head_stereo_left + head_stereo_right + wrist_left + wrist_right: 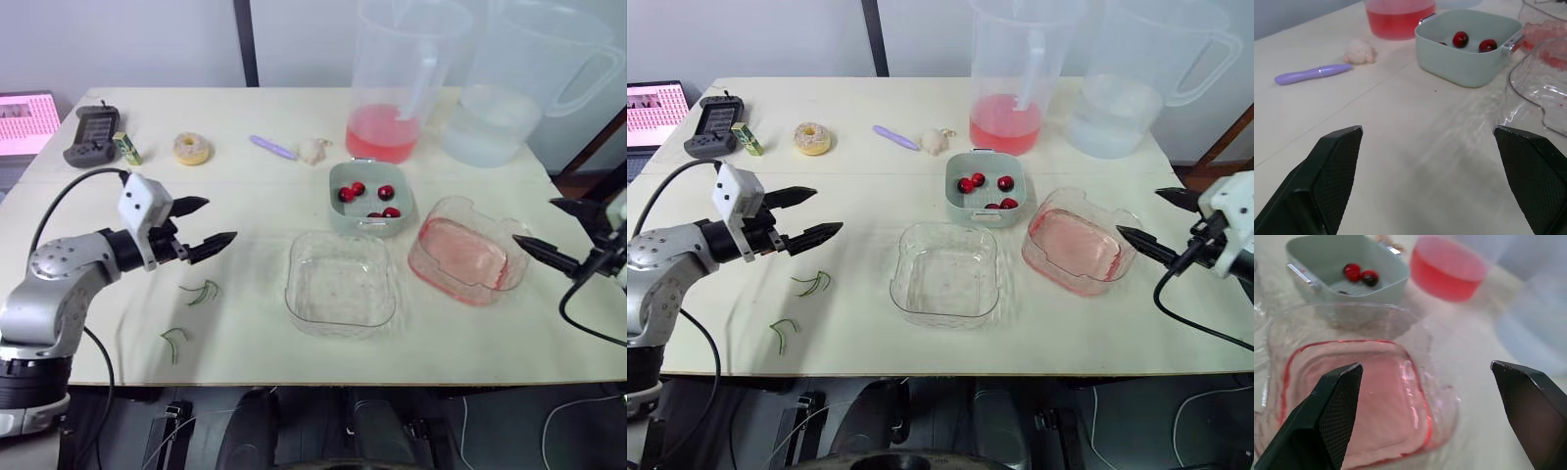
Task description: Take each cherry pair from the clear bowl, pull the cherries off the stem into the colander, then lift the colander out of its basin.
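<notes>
A pale green colander (340,181) stands on the table behind the clear bowl (341,284), with several red cherries (386,192) in it. The clear bowl holds no cherries. Right of the colander lies a clear basin (468,253) with pink liquid. Two green stems (201,292) lie on the table left of the bowl. My left gripper (220,219) hovers open over the table left of the bowl, holding nothing. My right gripper (534,221) is open just right of the basin, also holding nothing. In the left wrist view, the colander (1469,68) stands ahead of the fingers.
Two tall clear pitchers stand at the back, one with pink liquid (397,78), one with water (509,88). A donut (191,148), a purple stick (271,147), a small pale lump (313,150), a black device (93,134) and a laptop (24,122) sit along the back left.
</notes>
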Motion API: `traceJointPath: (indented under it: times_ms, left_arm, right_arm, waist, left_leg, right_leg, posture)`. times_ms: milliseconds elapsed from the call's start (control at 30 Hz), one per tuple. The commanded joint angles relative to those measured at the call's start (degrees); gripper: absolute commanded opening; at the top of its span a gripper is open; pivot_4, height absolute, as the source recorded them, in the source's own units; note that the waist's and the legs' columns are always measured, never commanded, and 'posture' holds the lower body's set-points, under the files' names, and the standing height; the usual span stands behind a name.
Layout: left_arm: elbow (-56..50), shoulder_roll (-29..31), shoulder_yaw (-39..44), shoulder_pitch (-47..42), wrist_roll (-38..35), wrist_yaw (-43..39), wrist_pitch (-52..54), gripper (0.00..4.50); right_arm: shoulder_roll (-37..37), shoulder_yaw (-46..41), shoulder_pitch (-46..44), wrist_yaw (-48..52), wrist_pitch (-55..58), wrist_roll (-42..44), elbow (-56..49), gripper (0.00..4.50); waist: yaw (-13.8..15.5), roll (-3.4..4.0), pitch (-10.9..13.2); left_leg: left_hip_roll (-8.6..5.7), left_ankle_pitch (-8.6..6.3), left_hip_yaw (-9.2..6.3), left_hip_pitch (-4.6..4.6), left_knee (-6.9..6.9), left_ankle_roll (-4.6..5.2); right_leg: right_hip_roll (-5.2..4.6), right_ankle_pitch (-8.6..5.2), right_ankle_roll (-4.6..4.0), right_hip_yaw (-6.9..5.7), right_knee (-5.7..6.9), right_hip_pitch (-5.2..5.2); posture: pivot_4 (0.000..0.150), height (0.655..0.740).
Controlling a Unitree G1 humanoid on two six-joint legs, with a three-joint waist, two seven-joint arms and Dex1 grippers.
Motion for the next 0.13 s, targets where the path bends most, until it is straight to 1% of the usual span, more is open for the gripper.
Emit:
traceJointPath:
  times_ms: [33, 100, 133]
  left_arm:
    - [0.3, 0.6, 1.7, 1.4, -0.6, -1.7, -0.9, 4.5]
    - [0.2, 0.7, 1.9, 1.7, -1.0, -2.0, 0.0, 4.5]
    - [0.1, 1.9, 1.6, 1.9, -2.2, -3.6, 2.5, 4.5]
  right_arm:
    - [1.3, -2.0, 0.4, -2.0, -2.0, 2.4, 0.9, 4.46]
    - [1.7, -1.2, 1.1, -2.3, -3.0, 2.3, 1.0, 4.46]
    - [1.8, -0.8, 1.3, -2.5, -3.4, 2.2, 0.8, 4.46]
  waist:
    - [0.0, 0.0, 0.0]
    - [0.1, 0.0, 0.0]
    - [0.1, 0.0, 0.0]
  left_leg:
    - [0.0, 0.0, 0.02, 0.0, 0.0, 0.0]
    - [0.0, 0.0, 0.03, 0.0, 0.0, 0.0]
    - [0.0, 0.0, 0.03, -0.01, 0.0, 0.0]
  right_leg:
    - [-0.01, 0.0, -0.01, 0.01, -0.01, 0.0]
    - [-0.03, 0.02, -0.04, 0.01, -0.01, 0.0]
    - [-0.04, 0.02, -0.04, 0.01, -0.01, 0.0]
  posture:
    - [0.15, 0.7321]
    - [0.15, 0.7321]
    - [0.15, 0.7321]
